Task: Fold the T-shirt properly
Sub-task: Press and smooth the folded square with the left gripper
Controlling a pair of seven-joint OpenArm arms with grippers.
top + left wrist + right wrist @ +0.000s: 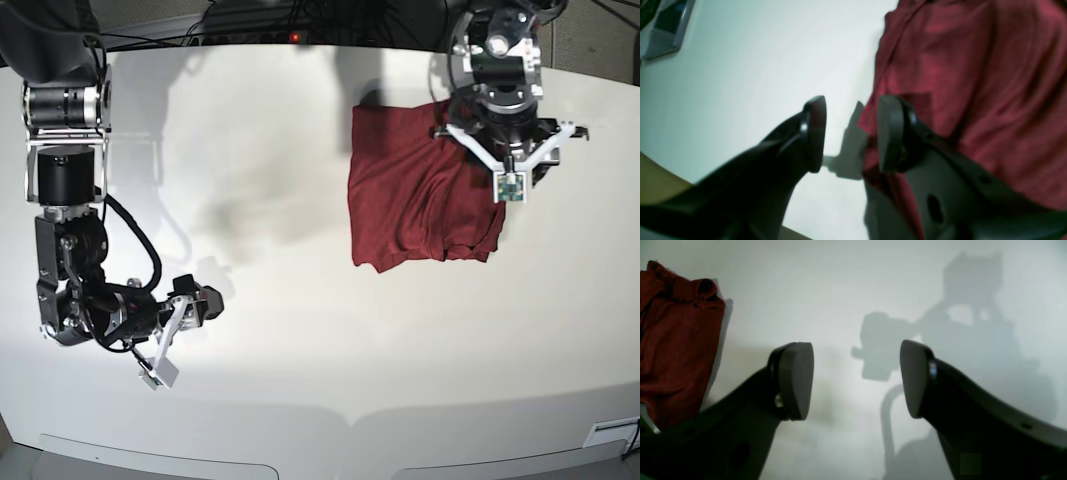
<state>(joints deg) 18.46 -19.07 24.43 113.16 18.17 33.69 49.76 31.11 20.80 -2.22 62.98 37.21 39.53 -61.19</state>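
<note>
The T-shirt is dark red and lies in a folded, slightly rumpled block on the white table, right of centre. My left arm hangs over the shirt's right edge. In the left wrist view my left gripper is open well above the table, with nothing between its fingers. Its right finger sits over the edge of the T-shirt. My right gripper is open and empty over bare table, with the T-shirt far off to its left. In the base view this right gripper is low at the front left.
Cables and a power strip run along the table's back edge. A grey framed object shows at the top left of the left wrist view. The table's curved front edge lies close to the right arm.
</note>
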